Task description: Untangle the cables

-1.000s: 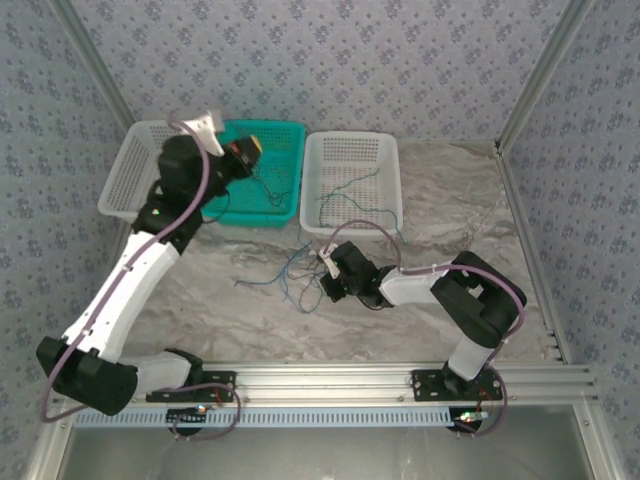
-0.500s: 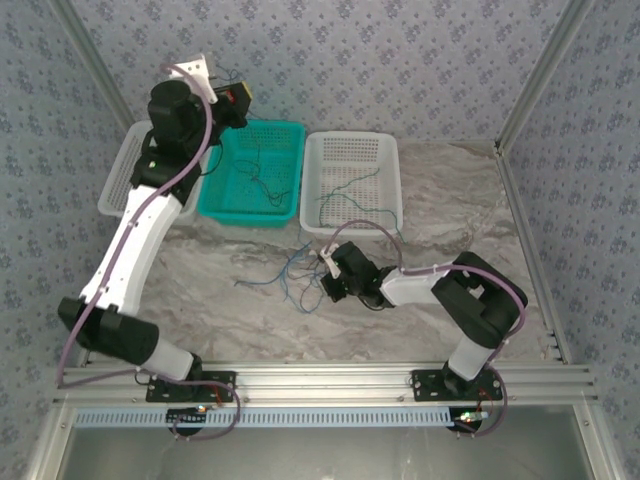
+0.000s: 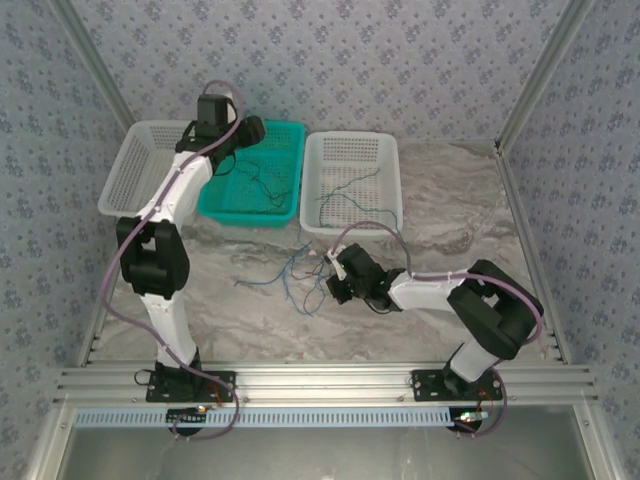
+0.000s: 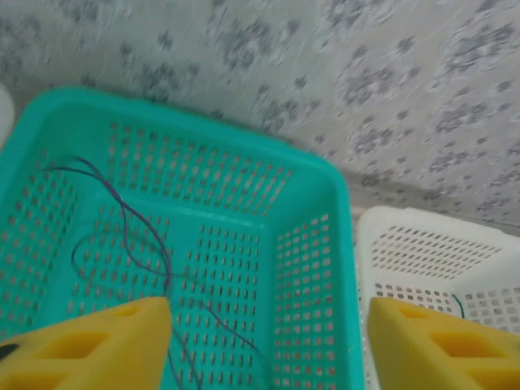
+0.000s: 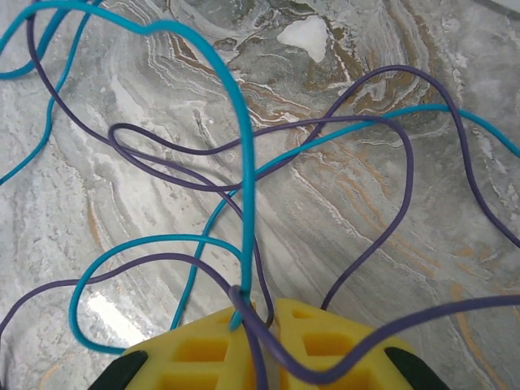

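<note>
Teal and purple cables (image 5: 244, 162) on marble desk (image 5: 439, 260), clenched in right tool (image 5: 270, 313), left tool (image 4: 268, 317) released above teal basket (image 4: 313, 175).

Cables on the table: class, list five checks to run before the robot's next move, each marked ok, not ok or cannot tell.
1. Right tool shut on a teal cable and a purple cable: ok.
2. Left tool open and empty: ok.
3. Left tool beside the tangle: not ok, it is above the teal basket.
4. Tangle on the table free of crossings: not ok, several cross.
5. Where the gripped cables end: cannot tell.
</note>
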Controlling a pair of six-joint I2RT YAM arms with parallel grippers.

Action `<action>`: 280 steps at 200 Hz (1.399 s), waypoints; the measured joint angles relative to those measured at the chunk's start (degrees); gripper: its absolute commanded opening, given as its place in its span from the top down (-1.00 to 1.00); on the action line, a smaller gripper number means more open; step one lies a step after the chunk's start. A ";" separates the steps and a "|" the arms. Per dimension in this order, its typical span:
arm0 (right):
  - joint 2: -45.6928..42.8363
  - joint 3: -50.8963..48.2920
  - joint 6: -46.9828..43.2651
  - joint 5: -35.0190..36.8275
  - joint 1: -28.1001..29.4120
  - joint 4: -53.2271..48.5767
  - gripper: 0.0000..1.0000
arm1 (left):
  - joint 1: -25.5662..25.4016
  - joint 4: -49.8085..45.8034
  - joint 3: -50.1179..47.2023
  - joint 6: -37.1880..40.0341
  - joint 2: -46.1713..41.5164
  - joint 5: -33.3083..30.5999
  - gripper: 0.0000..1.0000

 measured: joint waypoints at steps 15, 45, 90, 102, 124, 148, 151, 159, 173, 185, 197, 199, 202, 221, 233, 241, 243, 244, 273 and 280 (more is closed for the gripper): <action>-1.46 0.00 0.22 0.24 0.37 -0.85 0.69 | -0.02 -0.52 -0.59 0.22 -1.84 -0.61 -0.42; -4.28 0.15 0.11 0.20 0.57 -2.10 0.81 | -0.22 -1.22 -3.50 0.17 -11.69 -0.04 -0.42; -7.76 4.07 -0.33 -2.71 0.57 -5.11 0.92 | -4.92 4.24 -21.00 1.16 -38.16 4.52 -0.51; -8.74 5.62 -0.57 -4.07 0.55 -5.44 0.94 | -6.95 5.88 -26.64 2.25 -44.11 6.38 -0.52; -10.32 8.48 -1.07 -6.78 0.50 -5.55 1.00 | -8.02 6.60 -36.37 4.74 -52.04 9.88 -0.54; -11.34 10.88 -1.14 -10.60 -0.11 -5.73 1.00 | -8.02 5.16 -45.44 7.58 -57.59 13.00 -0.56; -11.39 11.26 -1.14 -11.04 -0.22 -5.84 1.00 | -8.02 4.72 -46.38 7.80 -58.21 13.35 -0.56; -11.41 12.35 -1.14 -12.48 -0.59 -6.36 1.00 | -8.02 3.56 -48.68 8.24 -59.71 14.21 -0.56; -11.43 13.90 -1.11 -14.75 -1.07 -6.91 1.00 | -8.02 2.91 -52.61 8.33 -62.51 15.89 -0.56; -11.43 15.06 -1.05 -16.59 -1.38 -7.23 1.00 | -8.02 3.04 -55.98 7.93 -64.85 17.81 -0.56; -11.47 15.96 -0.76 -18.21 -1.49 -7.39 1.00 | -8.04 4.42 -59.04 6.84 -66.60 20.31 -0.56; -11.47 16.13 -0.68 -18.47 -1.49 -7.45 1.00 | -8.04 4.79 -59.54 6.62 -66.77 20.79 -0.56; -11.50 16.37 -0.63 -18.86 -1.51 -7.56 1.00 | -8.04 5.35 -60.19 6.34 -67.01 21.49 -0.56; -11.54 18.10 0.39 -21.03 -1.77 -8.33 1.00 | -8.79 8.04 -62.75 5.09 -66.88 24.74 -0.56; -11.61 19.43 0.94 -22.38 -2.19 -8.50 1.00 | -9.57 9.53 -62.99 4.87 -66.03 26.14 -0.56; -11.72 20.15 1.36 -23.08 -2.40 -8.50 1.00 | -10.16 10.78 -62.99 4.92 -65.26 26.95 -0.56; -11.78 20.35 1.46 -23.28 -2.47 -8.50 1.00 | -10.34 11.08 -62.99 4.92 -65.05 27.12 -0.56; -11.78 20.41 1.49 -23.34 -2.49 -8.50 1.00 | -10.43 11.30 -62.99 4.92 -64.92 27.26 -0.56; -13.62 21.77 2.58 -25.59 -2.82 -8.46 1.00 | -11.76 15.17 -62.97 5.22 -59.89 29.77 -0.32; -14.08 21.81 2.80 -25.97 -2.82 -8.46 1.00 | -11.78 16.26 -62.99 5.05 -58.29 30.71 -0.23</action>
